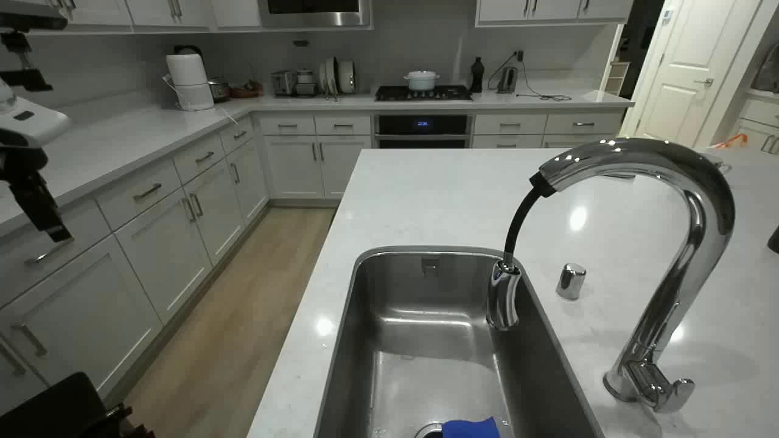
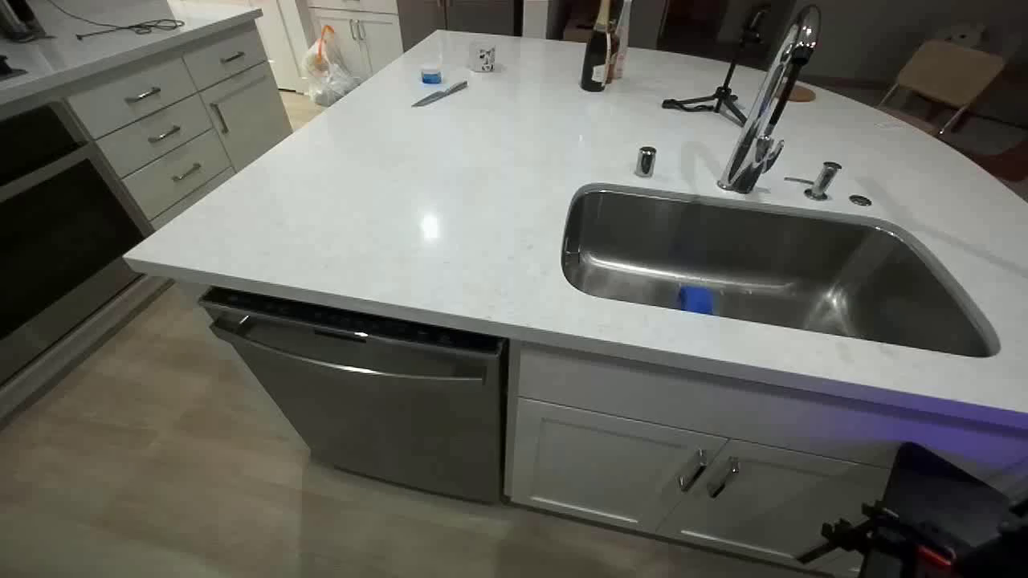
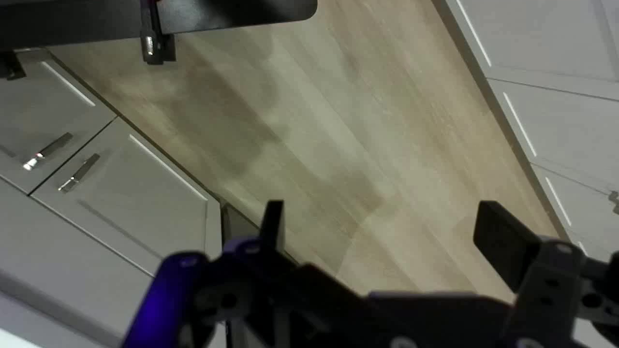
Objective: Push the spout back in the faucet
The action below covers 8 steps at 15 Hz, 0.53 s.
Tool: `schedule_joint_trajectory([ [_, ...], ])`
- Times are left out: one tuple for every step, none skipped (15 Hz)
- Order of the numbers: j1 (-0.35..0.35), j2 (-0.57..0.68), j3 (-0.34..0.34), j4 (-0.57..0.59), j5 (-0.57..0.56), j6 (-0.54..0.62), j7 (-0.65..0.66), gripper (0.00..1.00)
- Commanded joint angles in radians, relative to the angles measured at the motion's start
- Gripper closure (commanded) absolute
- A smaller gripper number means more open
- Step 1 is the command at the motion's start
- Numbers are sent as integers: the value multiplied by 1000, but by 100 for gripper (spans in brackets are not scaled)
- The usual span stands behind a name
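The chrome faucet (image 1: 719, 213) arches over the sink; it also shows in an exterior view (image 2: 763, 104). Its chrome spout (image 1: 504, 298) is out of the tube end and hangs on a bare black hose (image 1: 522, 219), upright, inside the sink's faucet-side edge. In an exterior view the hose (image 2: 783, 96) shows, but the spout blends with the faucet body. My gripper (image 3: 382, 208) is open and empty, its fingers wide apart over the wooden floor. It is partly seen at the left edge of an exterior view (image 1: 42, 210), far from the faucet. The wrist view shows neither faucet nor spout.
The steel sink (image 1: 426, 248) holds a blue object (image 1: 470, 427). A small chrome knob (image 1: 571, 281) and a soap dispenser (image 2: 822, 181) stand by the faucet. A black platform (image 3: 217, 21) is near my gripper. Bottles (image 2: 598, 52), a tripod (image 2: 723, 92) and a knife (image 2: 440, 94) are farther back.
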Motion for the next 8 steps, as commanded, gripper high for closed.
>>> schedule_joint_trajectory([
  [-8,-1,5,3,4,-5,-4,0],
  [-26,5,16,2,-2,16,21,0],
  [-40,8,24,1,-10,33,34,0],
  [-69,9,41,-4,-28,70,64,0],
  [-95,13,56,-8,-47,109,96,0],
  [-119,18,70,-15,-65,154,125,0],
  [-143,27,85,-19,-88,196,153,0],
  [-171,34,103,-24,-114,233,191,0],
])
